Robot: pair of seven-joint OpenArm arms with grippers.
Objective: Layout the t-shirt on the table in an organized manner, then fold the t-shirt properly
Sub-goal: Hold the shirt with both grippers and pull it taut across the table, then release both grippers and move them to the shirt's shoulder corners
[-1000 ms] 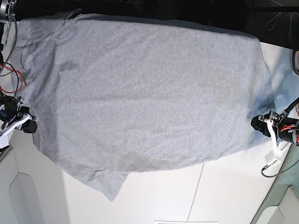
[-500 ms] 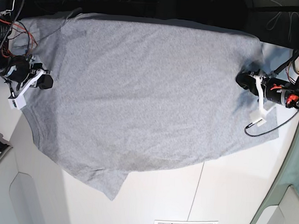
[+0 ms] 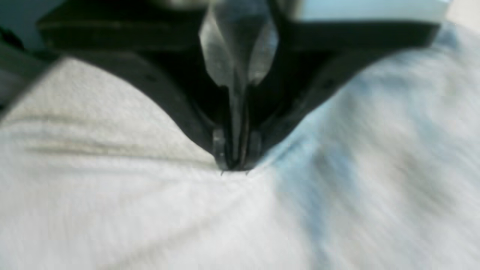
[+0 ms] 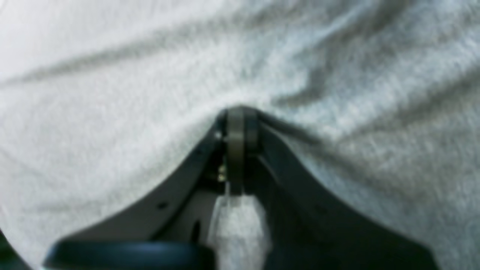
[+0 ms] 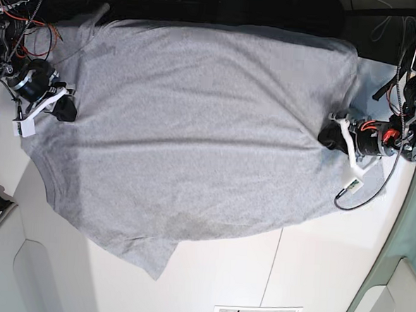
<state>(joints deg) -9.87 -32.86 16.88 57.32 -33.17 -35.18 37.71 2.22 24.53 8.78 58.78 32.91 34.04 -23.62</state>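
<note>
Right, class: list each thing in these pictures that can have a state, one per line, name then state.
t-shirt: spread flat and plain side up on the table, lower corner skewed to a point, pinched at both side edges.
table: white, partly covered by the shirt.
left gripper: shut on a fold of fabric.
right gripper: shut on a fold of fabric.

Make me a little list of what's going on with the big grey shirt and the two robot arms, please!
shirt: t-shirt spread flat, plain grey side up, one corner pointing down toward the camera
surface: white table
left end effector: shut on the shirt's edge, on the right side of the base view
right end effector: shut, pinching the cloth, on the left side of the base view
fold: not started yet
</note>
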